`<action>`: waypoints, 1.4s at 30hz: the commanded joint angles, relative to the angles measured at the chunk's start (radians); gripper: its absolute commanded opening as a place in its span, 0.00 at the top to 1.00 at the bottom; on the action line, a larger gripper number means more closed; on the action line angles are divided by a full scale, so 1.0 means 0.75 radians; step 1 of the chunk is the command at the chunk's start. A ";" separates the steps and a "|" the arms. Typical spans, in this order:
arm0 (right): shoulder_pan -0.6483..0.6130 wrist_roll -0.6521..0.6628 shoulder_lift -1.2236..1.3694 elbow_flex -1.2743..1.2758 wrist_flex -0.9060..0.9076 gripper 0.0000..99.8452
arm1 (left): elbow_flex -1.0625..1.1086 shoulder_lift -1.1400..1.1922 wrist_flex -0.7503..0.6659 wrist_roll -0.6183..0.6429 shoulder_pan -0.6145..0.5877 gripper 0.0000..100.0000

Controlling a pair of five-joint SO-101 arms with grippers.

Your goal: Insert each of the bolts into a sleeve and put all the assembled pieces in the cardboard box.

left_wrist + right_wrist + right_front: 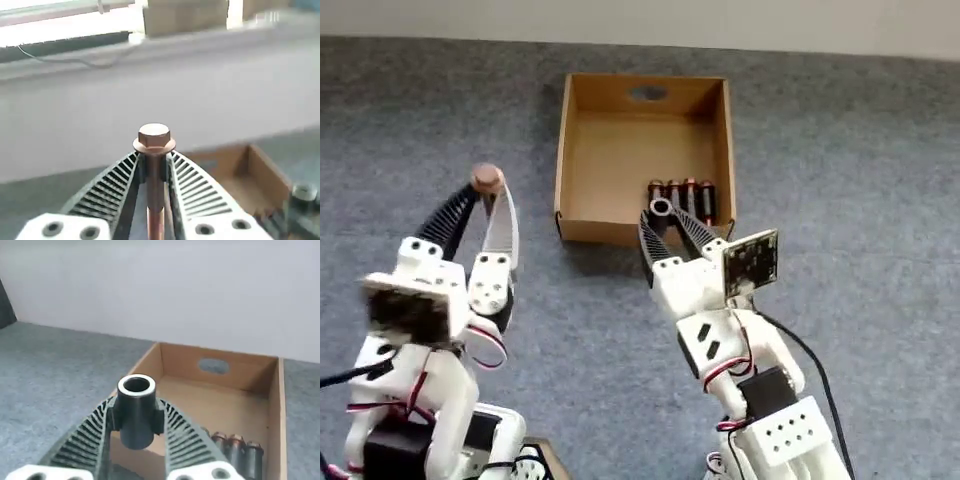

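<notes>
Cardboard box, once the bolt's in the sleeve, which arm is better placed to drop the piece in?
Probably right. The right gripper holds the sleeve at the near wall of the cardboard box, close to the assembled pieces. The left gripper, holding the bolt, sits off to the box's side.

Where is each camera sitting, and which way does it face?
High view: fixed above the table, looking down on the left gripper with a bolt, the right gripper with a sleeve, and the cardboard box.
Left wrist view: on the left wrist, looking along its gripper past the bolt toward a wall.
Right wrist view: on the right wrist, looking along its gripper over the sleeve into the box.
Shared: both wrist views show the box.
</notes>
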 commanded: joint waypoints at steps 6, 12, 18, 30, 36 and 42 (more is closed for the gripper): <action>-0.011 -0.010 -0.019 -0.003 -0.083 0.99 | -0.052 0.210 -0.393 0.295 0.236 0.99; -0.007 -0.010 -0.019 0.003 -0.083 0.99 | -0.062 0.414 -0.520 0.309 0.470 0.99; -0.007 -0.010 -0.019 0.003 -0.083 0.99 | -0.140 0.602 -0.528 0.309 0.547 0.99; -0.007 -0.010 -0.019 0.003 -0.083 0.99 | -0.265 0.877 -0.526 0.313 0.547 0.99; -0.007 -0.010 -0.019 0.003 -0.083 0.99 | -0.292 0.883 -0.532 0.307 0.547 0.99; -0.007 -0.010 -0.019 0.003 -0.083 0.99 | -0.306 0.887 -0.532 0.307 0.584 0.99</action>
